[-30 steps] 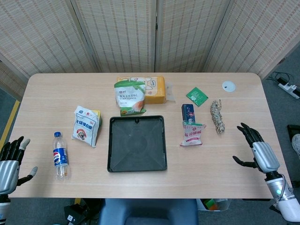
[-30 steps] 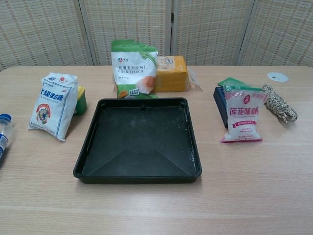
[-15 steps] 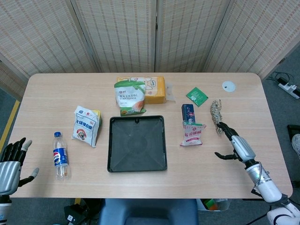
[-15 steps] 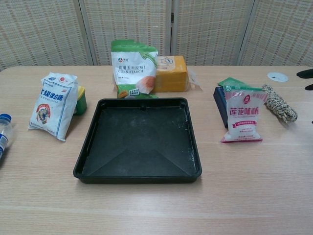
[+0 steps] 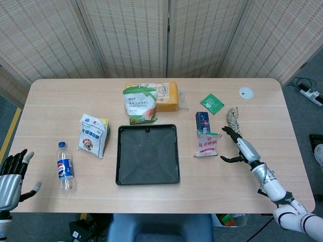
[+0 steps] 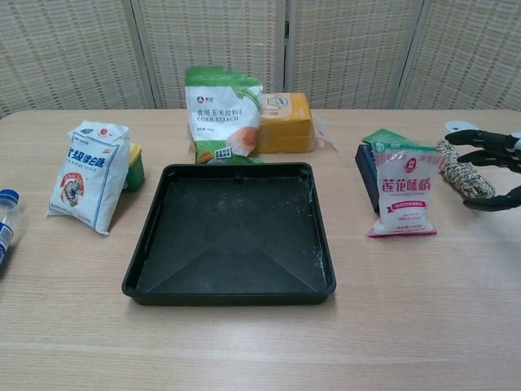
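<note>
Head view first: we record our right hand [image 5: 236, 147] over the right part of the table [image 5: 282, 126], fingers spread and holding nothing, their tips over the near end of the rope bundle [image 5: 233, 119]; whether they touch it we cannot tell. Chest view shows the same hand [image 6: 492, 167] entering from the right edge, fingers apart above and beside that bundle [image 6: 462, 171]. Item: rope bundle, light-coloured twisted cord wound into a short hank, lying lengthwise just right of the pink-and-white sachet [image 5: 207, 143] and the dark blue box [image 5: 203, 120]. We judge it light, soft and yielding, rough enough not to slip, not fragile; loose turns could snag, so we would close around its wrapped middle. Further out: green packet [image 5: 212, 104], white disc [image 5: 246, 92], black tray [image 5: 147, 154] at centre, corn starch bag [image 5: 139, 105] leaning before an orange pack [image 5: 166, 96], white bag [image 5: 93, 134], cola bottle [image 5: 64, 166]. Our left hand [image 5: 11, 176] sits at the near left table corner, open-fingered, holding nothing.
</note>
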`<state>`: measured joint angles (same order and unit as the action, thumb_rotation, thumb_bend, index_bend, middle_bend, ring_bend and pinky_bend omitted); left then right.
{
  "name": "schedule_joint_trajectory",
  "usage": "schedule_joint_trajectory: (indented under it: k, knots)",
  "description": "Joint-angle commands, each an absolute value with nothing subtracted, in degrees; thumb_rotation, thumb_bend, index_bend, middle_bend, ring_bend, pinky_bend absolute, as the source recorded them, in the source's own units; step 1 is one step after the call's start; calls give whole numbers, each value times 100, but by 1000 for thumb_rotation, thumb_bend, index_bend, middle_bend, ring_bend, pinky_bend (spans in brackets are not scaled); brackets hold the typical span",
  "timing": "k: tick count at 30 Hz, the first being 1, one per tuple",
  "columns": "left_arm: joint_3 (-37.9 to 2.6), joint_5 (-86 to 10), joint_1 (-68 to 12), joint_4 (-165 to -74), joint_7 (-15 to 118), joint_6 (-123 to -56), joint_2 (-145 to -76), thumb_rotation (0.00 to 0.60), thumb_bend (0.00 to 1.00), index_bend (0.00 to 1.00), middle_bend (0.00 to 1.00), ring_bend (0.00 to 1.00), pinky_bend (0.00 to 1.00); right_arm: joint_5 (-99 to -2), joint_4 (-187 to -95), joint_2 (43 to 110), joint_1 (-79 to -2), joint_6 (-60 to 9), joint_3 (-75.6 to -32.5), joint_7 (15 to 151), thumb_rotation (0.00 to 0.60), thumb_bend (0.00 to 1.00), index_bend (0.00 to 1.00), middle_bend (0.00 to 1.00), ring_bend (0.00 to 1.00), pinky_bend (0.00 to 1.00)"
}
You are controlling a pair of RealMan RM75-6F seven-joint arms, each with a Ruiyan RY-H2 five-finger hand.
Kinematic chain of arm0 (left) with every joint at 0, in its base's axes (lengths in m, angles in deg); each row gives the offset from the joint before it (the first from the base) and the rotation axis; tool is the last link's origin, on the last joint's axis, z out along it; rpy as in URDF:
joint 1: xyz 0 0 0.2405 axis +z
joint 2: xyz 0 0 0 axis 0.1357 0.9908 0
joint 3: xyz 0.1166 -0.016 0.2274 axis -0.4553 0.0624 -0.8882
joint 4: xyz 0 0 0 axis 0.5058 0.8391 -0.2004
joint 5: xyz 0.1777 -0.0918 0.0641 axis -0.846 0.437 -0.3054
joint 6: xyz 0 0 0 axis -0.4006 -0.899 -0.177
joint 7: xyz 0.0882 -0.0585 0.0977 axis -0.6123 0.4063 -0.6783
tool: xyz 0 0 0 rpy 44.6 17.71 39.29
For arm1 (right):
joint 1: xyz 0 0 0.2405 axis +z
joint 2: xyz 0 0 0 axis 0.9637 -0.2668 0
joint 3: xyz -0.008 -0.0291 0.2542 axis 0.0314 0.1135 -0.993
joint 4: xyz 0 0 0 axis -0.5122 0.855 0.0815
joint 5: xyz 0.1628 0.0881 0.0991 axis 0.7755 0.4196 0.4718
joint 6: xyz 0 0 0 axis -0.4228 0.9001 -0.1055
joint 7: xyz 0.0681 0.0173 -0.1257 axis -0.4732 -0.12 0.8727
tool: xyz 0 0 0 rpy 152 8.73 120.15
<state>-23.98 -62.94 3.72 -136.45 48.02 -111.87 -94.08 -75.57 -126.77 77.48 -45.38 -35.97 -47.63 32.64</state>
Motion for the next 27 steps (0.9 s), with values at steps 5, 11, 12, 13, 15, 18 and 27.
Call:
schedule_joint_trajectory:
  k: [5, 11, 12, 13, 15, 18, 27]
  knots:
    - [-2402, -6241, 373, -13711, 4744, -11131, -9375, 600, 324, 0, 44, 57, 0, -7705, -12055, 8152, -4158, -3889, -4658, 2670, 600, 268, 0, 1, 92, 0]
    - [-2418, -6233, 358, -13780, 4690, -11072, -9338, 600, 324, 0, 44, 57, 0, -7852, -11649, 8421, -3915, -3966, -4545, 2341, 600, 268, 0, 29, 109, 0]
    - [-2420, -6220, 362, -13802, 4680, -11065, -9321, 600, 324, 0, 44, 57, 0, -7877, -11585, 8467, -3878, -3968, -4521, 2292, 600, 268, 0, 35, 113, 0]
    - [-2418, -6210, 367, -13815, 4675, -11067, -9313, 600, 325, 0, 44, 57, 0, -7899, -11546, 8497, -3853, -3969, -4497, 2255, 600, 268, 0, 48, 123, 0]
    - [-2416, -6194, 383, -13834, 4674, -11082, -9302, 600, 325, 0, 44, 57, 0, -7958, -11482, 8547, -3810, -3951, -4431, 2158, 600, 269, 0, 70, 140, 0]
    - [-2426, -6179, 396, -13845, 4679, -11077, -9293, 600, 324, 0, 44, 56, 0, -8032, -11433, 8586, -3794, -3863, -4346, 2025, 600, 268, 2, 92, 151, 0]
    - [-2436, -6166, 383, -13854, 4696, -11013, -9293, 600, 324, 0, 40, 52, 0, -8225, -11402, 8633, -3894, -3356, -4099, 1578, 600, 268, 139, 195, 233, 14]
